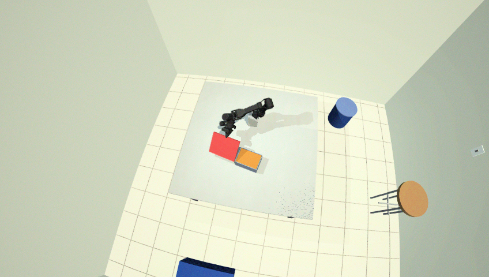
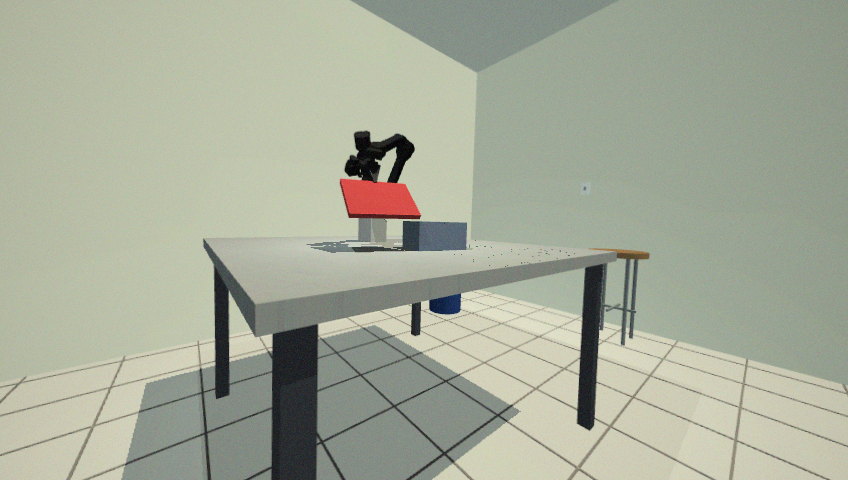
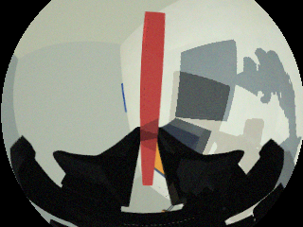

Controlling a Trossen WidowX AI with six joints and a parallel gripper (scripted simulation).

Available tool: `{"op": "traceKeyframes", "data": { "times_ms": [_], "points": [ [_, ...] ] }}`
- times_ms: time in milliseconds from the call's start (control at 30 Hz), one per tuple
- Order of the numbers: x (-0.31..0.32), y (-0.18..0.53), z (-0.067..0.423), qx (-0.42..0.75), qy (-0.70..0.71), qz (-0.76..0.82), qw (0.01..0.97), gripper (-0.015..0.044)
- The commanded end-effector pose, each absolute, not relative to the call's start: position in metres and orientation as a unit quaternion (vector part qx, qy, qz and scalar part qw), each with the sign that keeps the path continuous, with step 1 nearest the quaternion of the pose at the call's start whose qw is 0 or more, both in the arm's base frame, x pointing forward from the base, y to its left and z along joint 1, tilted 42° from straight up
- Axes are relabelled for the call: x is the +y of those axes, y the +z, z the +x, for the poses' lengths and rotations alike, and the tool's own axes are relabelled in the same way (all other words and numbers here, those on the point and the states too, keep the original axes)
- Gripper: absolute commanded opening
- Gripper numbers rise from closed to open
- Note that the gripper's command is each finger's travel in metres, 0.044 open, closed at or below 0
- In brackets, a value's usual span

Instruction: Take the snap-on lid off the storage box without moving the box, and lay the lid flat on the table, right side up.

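Observation:
The red lid (image 1: 224, 145) (image 2: 379, 199) (image 3: 151, 82) hangs in the air, tilted, above and to the left of the box. My gripper (image 1: 227, 134) (image 2: 366, 175) (image 3: 148, 130) is shut on the lid's far edge; in the wrist view the lid shows edge-on between the fingers. The grey-blue storage box (image 1: 249, 160) (image 2: 434, 235) stands open on the table, its orange inside showing in the overhead view. A corner of the box also shows in the wrist view (image 3: 189, 135).
The grey table (image 1: 291, 164) (image 2: 333, 273) carries the arm's light base block (image 2: 371, 229). A blue cylinder (image 1: 342, 112) (image 2: 445, 303), a round stool (image 1: 412, 198) (image 2: 621, 254) and a blue box (image 1: 204, 268) stand on the tiled floor around the table.

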State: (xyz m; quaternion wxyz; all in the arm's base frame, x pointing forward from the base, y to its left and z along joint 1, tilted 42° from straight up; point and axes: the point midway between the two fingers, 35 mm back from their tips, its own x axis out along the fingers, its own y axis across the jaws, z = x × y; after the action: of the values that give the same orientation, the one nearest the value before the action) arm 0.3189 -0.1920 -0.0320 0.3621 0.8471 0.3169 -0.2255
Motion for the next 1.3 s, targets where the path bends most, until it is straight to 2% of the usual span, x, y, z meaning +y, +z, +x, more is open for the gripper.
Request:
{"op": "traceKeyframes", "data": {
  "times_ms": [0, 1267],
  "points": [
    [-0.201, -0.034, 0.319, 0.314, -0.22, 0.847, 0.368, 0.0],
    [-0.259, -0.079, 0.298, 0.313, -0.221, 0.846, 0.37, 0.0]
  ]
}}
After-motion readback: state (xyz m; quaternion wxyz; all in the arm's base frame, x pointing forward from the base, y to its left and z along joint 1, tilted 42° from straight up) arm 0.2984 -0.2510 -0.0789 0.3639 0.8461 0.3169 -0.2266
